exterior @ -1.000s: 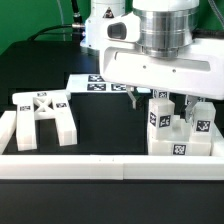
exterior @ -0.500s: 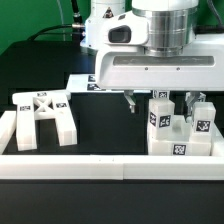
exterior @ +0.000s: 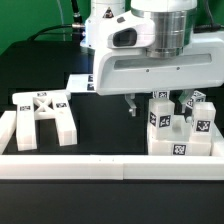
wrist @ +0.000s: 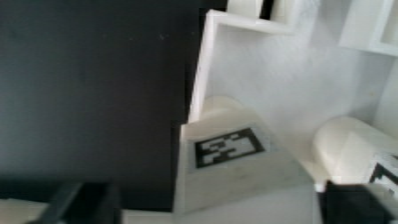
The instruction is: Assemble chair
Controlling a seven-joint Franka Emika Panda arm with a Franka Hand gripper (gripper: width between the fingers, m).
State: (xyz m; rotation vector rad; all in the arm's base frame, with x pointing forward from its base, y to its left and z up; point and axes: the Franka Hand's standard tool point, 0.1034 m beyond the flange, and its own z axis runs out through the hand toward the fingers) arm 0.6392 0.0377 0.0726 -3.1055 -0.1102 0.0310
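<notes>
The arm has set its fingers (exterior: 131,103) astride the upright tagged block (exterior: 160,118). They stand wide apart, gripping nothing, with the block directly between them.

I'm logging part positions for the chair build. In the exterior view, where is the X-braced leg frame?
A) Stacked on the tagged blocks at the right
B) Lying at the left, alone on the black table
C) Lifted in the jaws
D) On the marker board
B: the leg frame lies flat on the black table at the exterior view's left, well apart from the tagged blocks at its right.
</notes>
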